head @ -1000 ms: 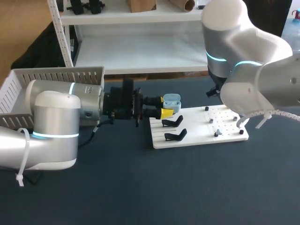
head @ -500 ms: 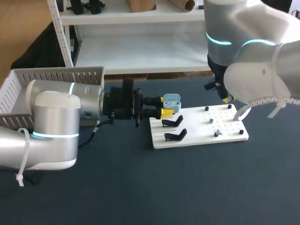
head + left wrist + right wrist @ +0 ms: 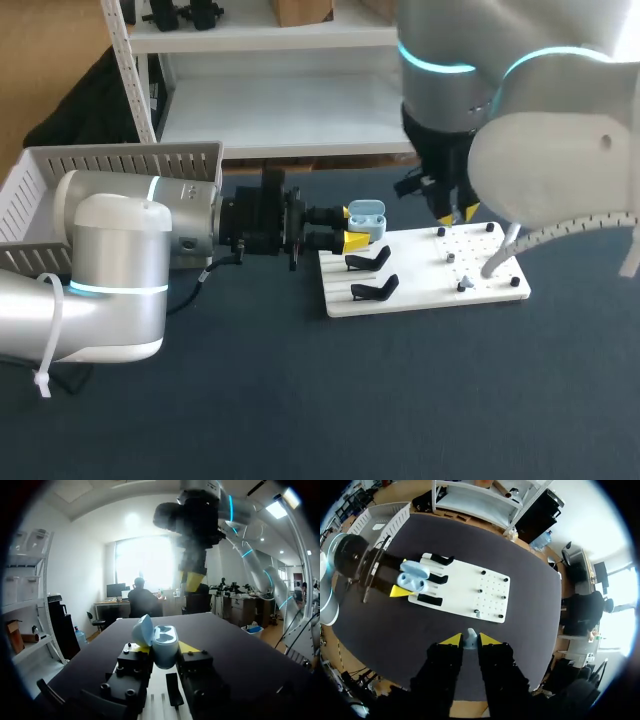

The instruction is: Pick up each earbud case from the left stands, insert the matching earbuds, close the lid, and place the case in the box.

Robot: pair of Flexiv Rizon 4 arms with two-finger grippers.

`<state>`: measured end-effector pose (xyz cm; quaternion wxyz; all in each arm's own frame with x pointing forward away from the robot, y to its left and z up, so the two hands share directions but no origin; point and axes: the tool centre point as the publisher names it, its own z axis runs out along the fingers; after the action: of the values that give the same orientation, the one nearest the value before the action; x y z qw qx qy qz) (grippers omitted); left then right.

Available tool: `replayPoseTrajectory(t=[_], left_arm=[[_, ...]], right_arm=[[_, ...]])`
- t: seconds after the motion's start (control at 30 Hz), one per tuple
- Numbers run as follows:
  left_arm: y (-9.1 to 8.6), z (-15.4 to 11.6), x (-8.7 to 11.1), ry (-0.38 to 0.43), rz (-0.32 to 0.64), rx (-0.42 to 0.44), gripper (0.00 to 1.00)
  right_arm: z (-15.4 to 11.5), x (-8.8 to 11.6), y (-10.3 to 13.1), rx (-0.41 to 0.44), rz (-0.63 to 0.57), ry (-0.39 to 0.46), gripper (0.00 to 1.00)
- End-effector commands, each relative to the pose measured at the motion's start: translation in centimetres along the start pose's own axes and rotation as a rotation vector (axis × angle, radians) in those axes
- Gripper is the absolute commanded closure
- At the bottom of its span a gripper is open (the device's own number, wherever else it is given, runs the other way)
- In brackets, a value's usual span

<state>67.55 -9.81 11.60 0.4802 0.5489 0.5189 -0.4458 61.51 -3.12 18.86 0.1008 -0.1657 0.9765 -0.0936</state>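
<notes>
Well, the left gripper (image 3: 357,228) is squeezing a light blue earbud case (image 3: 368,217) from both sides. The lid of the case is open. The case is up off the table, over the left end of the white board (image 3: 420,285), close to the black stands (image 3: 370,262). The right gripper (image 3: 470,641) is high above the board. It pinches a tiny blue earbud (image 3: 470,638) between its yellow tips. The white box (image 3: 120,160) sits behind the left arm.

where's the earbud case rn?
Head view: the earbud case, lid open, sits in the left gripper at the far left corner of the white board, beside the black stands.
</notes>
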Motion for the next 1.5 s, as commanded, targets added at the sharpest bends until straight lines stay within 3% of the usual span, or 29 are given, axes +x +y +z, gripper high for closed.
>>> replayPoseTrajectory(t=[0.03, 0.43, 0.67, 0.73, 0.97, 1.5], left_arm=[[-0.1, 0.0, 0.1, -0.003, 0.002, -0.005, 1.0], [-0.1, 0.0, 0.1, -0.003, 0.002, -0.005, 1.0], [-0.1, 0.0, 0.1, -0.003, 0.002, -0.005, 1.0], [-0.1, 0.0, 0.1, -0.003, 0.002, -0.005, 1.0], [-0.1, 0.0, 0.1, -0.003, 0.002, -0.005, 1.0], [-0.1, 0.0, 0.1, -0.003, 0.002, -0.005, 1.0]], right_arm=[[-0.9, 1.8, 1.8, 0.015, -0.03, -0.036, 1.0], [-0.9, 1.8, 1.8, 0.015, -0.03, -0.036, 1.0], [-1.6, -0.7, 5.2, -0.11, 0.26, 0.006, 1.0], [-1.1, -1.4, 5.9, -0.123, 0.336, 0.064, 1.0], [-0.6, -3.2, 6.8, -0.101, 0.459, 0.107, 1.0], [-0.4, -3.5, 6.4, -0.067, 0.459, 0.111, 1.0]])
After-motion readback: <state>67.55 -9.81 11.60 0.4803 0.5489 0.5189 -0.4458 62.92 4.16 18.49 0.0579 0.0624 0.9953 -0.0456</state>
